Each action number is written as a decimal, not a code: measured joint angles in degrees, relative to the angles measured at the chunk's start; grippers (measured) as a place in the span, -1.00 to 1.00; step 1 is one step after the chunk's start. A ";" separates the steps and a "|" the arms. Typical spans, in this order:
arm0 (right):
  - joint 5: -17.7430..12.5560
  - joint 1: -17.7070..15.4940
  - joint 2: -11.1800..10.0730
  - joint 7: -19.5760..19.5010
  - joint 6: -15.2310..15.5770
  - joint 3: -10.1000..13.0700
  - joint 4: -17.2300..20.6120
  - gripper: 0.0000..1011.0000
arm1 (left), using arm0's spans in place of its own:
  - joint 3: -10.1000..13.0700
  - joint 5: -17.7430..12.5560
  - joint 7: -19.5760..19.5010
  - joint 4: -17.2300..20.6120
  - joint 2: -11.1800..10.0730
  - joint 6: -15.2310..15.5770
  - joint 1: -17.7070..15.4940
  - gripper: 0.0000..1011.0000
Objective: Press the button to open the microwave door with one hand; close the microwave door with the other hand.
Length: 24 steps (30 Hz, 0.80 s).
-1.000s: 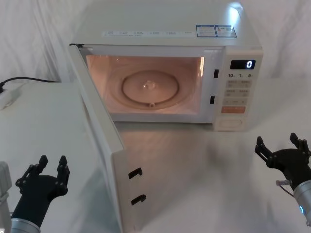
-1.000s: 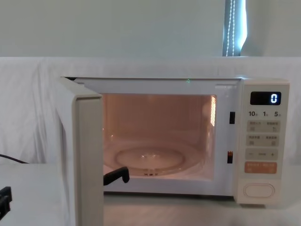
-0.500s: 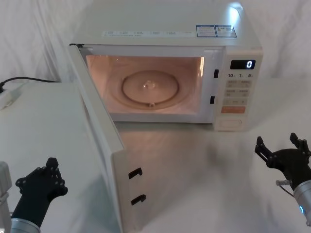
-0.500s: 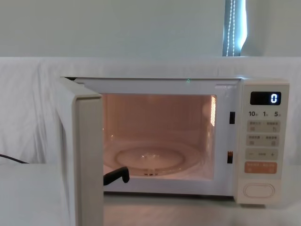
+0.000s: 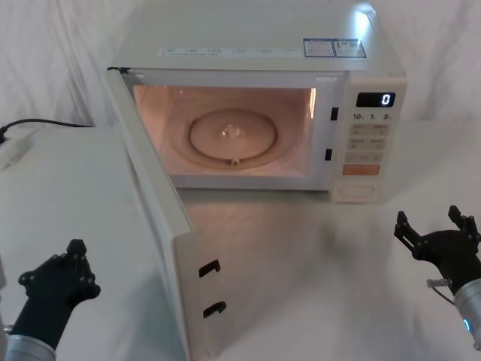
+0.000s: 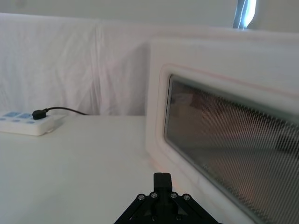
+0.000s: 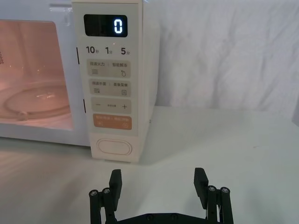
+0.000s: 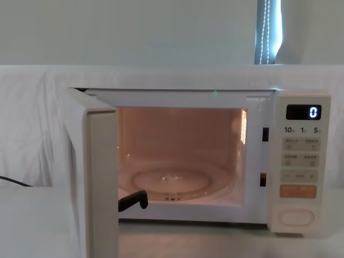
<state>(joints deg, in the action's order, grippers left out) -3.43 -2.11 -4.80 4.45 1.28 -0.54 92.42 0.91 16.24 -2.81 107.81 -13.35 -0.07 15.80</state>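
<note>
**Even, soft light; warm glow from oven cavity**

Bright and diffuse overall, slightly washed out on white cloth. Warm pink-orange lamp glow inside the microwave, spilling onto the table in front. Glare patch on top right corner of the casing. Backlit strip of daylight at the curtain gap. Faint soft shadows under the microwave door. Door window blurred at close range.

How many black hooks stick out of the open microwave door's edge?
2. Both sit on the free edge of the microwave door, low down: the upper hook and the lower hook right beneath it. None looks hidden.
</note>
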 joint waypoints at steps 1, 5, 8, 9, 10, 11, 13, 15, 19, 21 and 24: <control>0.00 0.00 0.00 0.00 0.00 0.00 0.00 0.98 | -0.32 0.41 -0.40 0.50 0.04 0.14 0.18 -1.00; 0.00 0.00 0.00 0.00 0.00 0.00 0.00 0.98 | -2.45 3.48 -3.60 3.72 -0.35 0.99 1.52 -1.00; 0.00 0.00 0.00 0.00 0.00 0.00 0.00 0.98 | -3.86 6.25 -5.47 5.59 -0.96 2.48 2.22 -1.00; 0.00 0.00 0.00 0.00 0.00 0.01 0.00 0.98 | -4.46 7.35 -6.10 6.28 -1.26 3.11 2.48 -1.00; 0.00 0.00 0.00 0.00 0.00 0.00 0.00 0.98 | -5.51 9.65 -7.35 7.45 -1.90 4.44 2.91 -1.00; 0.00 0.00 0.00 0.00 0.00 0.00 0.00 0.98 | -6.62 12.04 -8.39 8.51 -2.68 5.90 3.23 -1.00; 0.00 0.00 0.00 0.00 0.00 0.00 0.00 0.98 | -7.59 13.86 -9.22 9.43 -3.42 7.25 3.45 -1.00; 0.00 0.00 0.00 0.00 0.00 0.00 0.00 0.98 | -9.27 16.92 -10.34 10.68 -4.67 9.63 3.69 -1.00; 0.00 0.00 0.00 0.00 0.00 0.00 0.00 0.98 | -11.59 21.54 -11.81 12.35 -6.68 13.78 3.61 -1.00; 0.00 0.00 0.00 0.00 -0.01 0.00 0.00 0.98 | -12.59 23.77 -12.60 13.17 -8.03 15.92 3.29 -1.00; 0.00 0.01 0.00 0.00 0.00 0.00 0.00 0.98 | -13.14 25.50 -13.31 13.74 -9.21 17.65 2.84 -1.00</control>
<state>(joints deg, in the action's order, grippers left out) -3.44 -2.11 -4.81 4.45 1.28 -0.54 92.42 -12.22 41.74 -16.11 121.55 -22.57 17.58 18.64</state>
